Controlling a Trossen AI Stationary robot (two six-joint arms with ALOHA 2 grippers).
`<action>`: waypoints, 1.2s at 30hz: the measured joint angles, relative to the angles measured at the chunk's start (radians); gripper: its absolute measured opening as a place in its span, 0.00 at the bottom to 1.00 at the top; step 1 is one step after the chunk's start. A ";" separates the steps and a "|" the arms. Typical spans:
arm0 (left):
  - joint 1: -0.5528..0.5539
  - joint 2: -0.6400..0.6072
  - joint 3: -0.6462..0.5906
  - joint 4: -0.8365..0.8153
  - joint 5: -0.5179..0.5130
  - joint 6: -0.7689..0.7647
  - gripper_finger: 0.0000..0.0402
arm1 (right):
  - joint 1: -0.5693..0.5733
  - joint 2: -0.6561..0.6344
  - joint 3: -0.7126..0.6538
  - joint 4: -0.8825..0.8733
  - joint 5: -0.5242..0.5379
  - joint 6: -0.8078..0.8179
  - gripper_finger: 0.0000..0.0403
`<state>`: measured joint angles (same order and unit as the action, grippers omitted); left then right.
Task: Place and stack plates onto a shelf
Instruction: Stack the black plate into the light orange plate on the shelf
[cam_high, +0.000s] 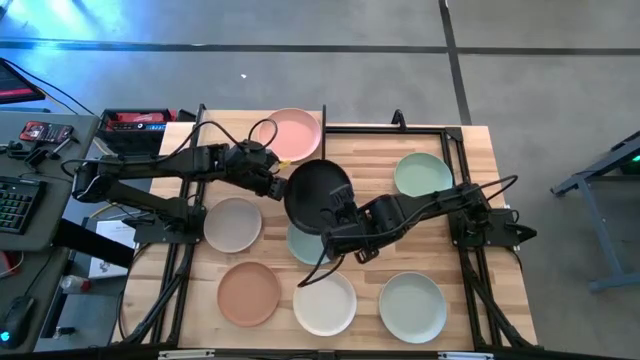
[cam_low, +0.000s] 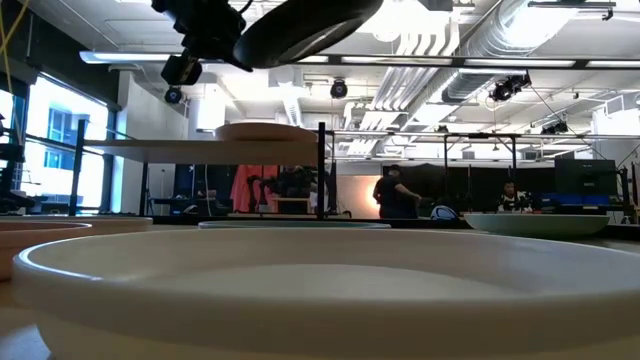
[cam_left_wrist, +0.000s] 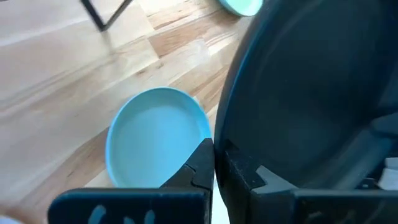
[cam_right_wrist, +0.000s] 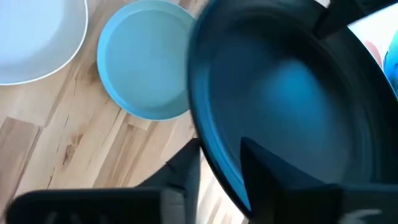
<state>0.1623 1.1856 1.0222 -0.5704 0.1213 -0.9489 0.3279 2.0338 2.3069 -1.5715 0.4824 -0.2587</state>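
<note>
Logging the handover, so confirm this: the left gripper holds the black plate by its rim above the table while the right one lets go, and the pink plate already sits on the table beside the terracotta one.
One detail is wrong. In the high view the pink plate sits on the shelf, far from the terracotta plate on the table. The rest holds: the left gripper clamps the black plate by its rim while the right gripper lets go.

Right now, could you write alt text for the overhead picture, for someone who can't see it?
Two dark robot arms have a black plate between them above a wooden table, the left tool gripping its rim and the right tool letting go. A pink plate sits on a shelf; six other pastel plates lie around.
</note>
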 joint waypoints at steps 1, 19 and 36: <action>0.000 -0.001 0.000 -0.006 -0.006 0.004 0.01 | 0.000 0.000 0.003 -0.004 0.000 0.004 0.25; 0.169 -0.073 0.000 -0.016 -0.045 0.046 0.01 | 0.046 -0.038 0.049 0.000 0.133 0.117 0.34; 0.470 -0.152 0.000 0.141 -0.052 0.199 0.01 | 0.026 -0.062 0.050 0.001 0.163 0.189 0.34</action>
<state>0.6327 1.0332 1.0222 -0.4299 0.0691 -0.7499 0.3537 1.9720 2.3566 -1.5707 0.6458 -0.0700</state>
